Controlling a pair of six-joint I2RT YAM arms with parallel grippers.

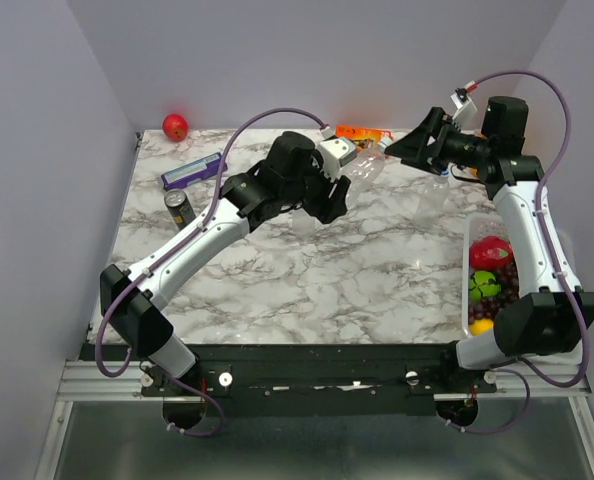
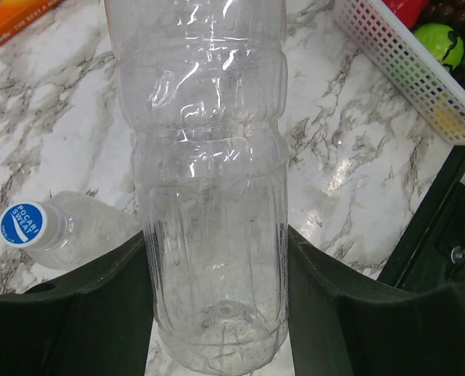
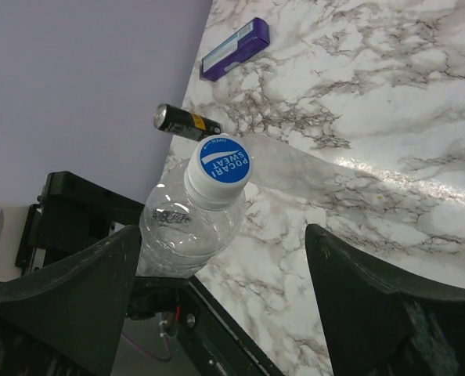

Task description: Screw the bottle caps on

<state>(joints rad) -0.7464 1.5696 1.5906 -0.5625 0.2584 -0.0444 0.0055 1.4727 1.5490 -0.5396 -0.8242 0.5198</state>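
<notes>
Two bottles point(image 2: 209, 157), two blue caps point(image 2: 22, 224), one can point(image 3: 187, 121), one purple box point(image 3: 234, 49), one basket point(image 2: 405, 66)

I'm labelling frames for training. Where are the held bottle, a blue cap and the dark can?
held bottle point(image 2: 209, 196), left wrist view, middle of its clear body.
blue cap point(image 3: 225, 160), right wrist view, centre of its printed top.
dark can point(image 3: 189, 122), right wrist view, middle of its side.

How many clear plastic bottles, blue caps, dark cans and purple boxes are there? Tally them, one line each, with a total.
Clear colourless plastic bottles: 2
Round blue screw caps: 2
Dark cylindrical drink can: 1
Flat purple box: 1
Total: 6
</notes>
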